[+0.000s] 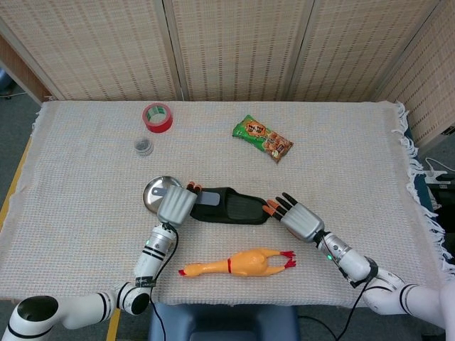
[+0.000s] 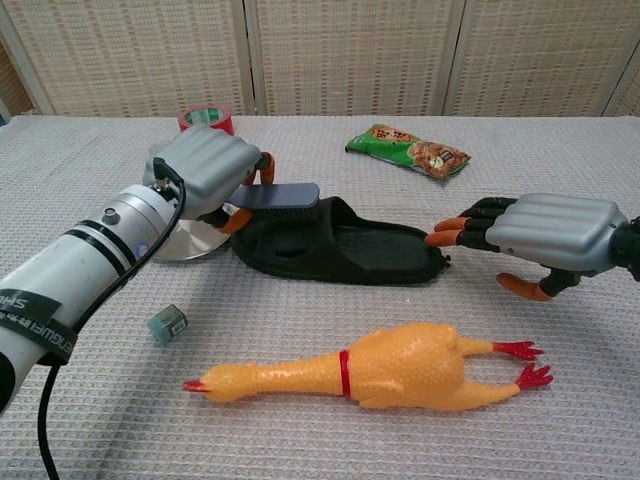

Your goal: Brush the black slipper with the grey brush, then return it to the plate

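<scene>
The black slipper (image 1: 238, 207) (image 2: 350, 250) lies flat mid-table, toe to the left. My left hand (image 1: 178, 204) (image 2: 208, 172) grips the grey brush (image 1: 209, 198) (image 2: 282, 196) and holds it over the slipper's strap end. The metal plate (image 1: 153, 193) (image 2: 180, 243) sits just left of the slipper, partly hidden behind that hand. My right hand (image 1: 297, 219) (image 2: 545, 235) is open, fingers (image 2: 455, 229) spread and reaching toward the slipper's heel; whether they touch it I cannot tell.
A yellow rubber chicken (image 1: 238, 263) (image 2: 385, 372) lies in front of the slipper. A green snack packet (image 1: 262, 138) (image 2: 408, 149) is behind it. Red tape roll (image 1: 157, 117) and a small jar (image 1: 143, 146) sit at back left. A small green cap (image 2: 168, 323) lies near my left arm.
</scene>
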### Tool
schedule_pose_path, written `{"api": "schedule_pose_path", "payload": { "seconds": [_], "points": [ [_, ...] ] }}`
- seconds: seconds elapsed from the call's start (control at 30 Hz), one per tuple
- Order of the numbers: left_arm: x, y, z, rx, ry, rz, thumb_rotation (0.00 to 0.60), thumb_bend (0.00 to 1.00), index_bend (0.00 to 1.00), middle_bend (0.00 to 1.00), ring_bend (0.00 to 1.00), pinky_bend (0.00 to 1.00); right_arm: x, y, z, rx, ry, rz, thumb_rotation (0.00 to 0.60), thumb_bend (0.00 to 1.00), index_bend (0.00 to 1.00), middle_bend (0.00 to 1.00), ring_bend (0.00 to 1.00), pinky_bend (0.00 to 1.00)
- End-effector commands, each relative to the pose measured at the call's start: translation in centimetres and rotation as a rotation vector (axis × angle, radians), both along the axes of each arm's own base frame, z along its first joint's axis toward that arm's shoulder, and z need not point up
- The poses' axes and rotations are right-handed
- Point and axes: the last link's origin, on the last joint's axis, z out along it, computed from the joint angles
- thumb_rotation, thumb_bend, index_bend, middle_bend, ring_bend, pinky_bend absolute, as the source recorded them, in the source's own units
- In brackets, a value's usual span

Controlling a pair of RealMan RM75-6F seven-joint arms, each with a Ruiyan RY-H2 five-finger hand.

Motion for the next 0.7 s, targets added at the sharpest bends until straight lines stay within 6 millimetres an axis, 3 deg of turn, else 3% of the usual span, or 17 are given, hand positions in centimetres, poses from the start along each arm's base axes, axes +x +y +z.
{"api": "schedule_pose_path", "payload": {
  "seconds": [0.03, 0.43, 0.53, 0.7],
  "points": [
    [-0.2, 0.1, 0.3, 0.008, -0.001, 0.002, 0.6, 0.69, 0.77, 0.89, 0.87, 1.0, -0.1, 0.0, 0.1, -0.005, -0.003, 0.001, 0.6, 0.55, 0.0, 0.0, 0.0, 0.0],
    [-3.7, 1.6, 0.6, 0.013, 0.024, 0.086, 0.6, 0.68, 0.77, 0.89, 0.87, 1.0, -1.1, 0.8, 5.4, -0.112, -0.057, 0.01, 0.6, 0.55, 0.0, 0.0, 0.0, 0.0],
    [-4.8, 2.2, 1.9, 0.052, 0.022, 0.091, 0.6, 0.68, 0.77, 0.89, 0.87, 1.0, -1.3, 1.2, 7.1, -0.149, -0.08, 0.006, 0.6, 0.55, 0.0, 0.0, 0.0, 0.0],
    [-8.5, 2.9, 4.6, 0.091, 0.032, 0.158, 0.6, 0.68, 0.77, 0.88, 0.87, 1.0, -1.8, 2.5, 10.0, -0.215, -0.114, -0.008, 0.6, 0.55, 0.0, 0.0, 0.0, 0.0]
  ]
}}
